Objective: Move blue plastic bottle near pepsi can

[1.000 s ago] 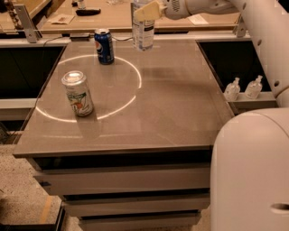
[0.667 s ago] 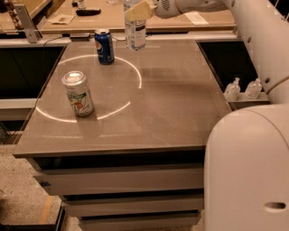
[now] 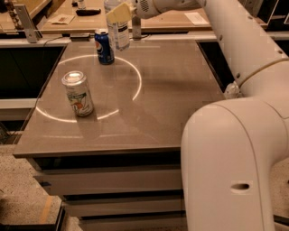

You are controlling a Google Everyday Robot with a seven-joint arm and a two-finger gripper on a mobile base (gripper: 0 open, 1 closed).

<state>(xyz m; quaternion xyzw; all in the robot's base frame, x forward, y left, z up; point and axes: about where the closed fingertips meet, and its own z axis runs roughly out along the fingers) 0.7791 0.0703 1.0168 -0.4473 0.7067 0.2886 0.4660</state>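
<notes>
Currently claw (image 3: pixel 120 12) is clamping blue plastic bottle (image 3: pixel 119 36) near its top, at far edge of surface (image 3: pixel 171 90), just right of pepsi can (image 3: pixel 104 47). Bottle's prob light, thin-walled, squashy & slick, so gentle upper-body grip is looking ok.

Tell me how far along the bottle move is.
Not done yet: the tall clear plastic bottle is in the air beside the dark blue Pepsi can, near the far edge of the grey table. In hand: the hand grips its top. Left: lowering the bottle onto the table, releasing and withdrawing.
</notes>
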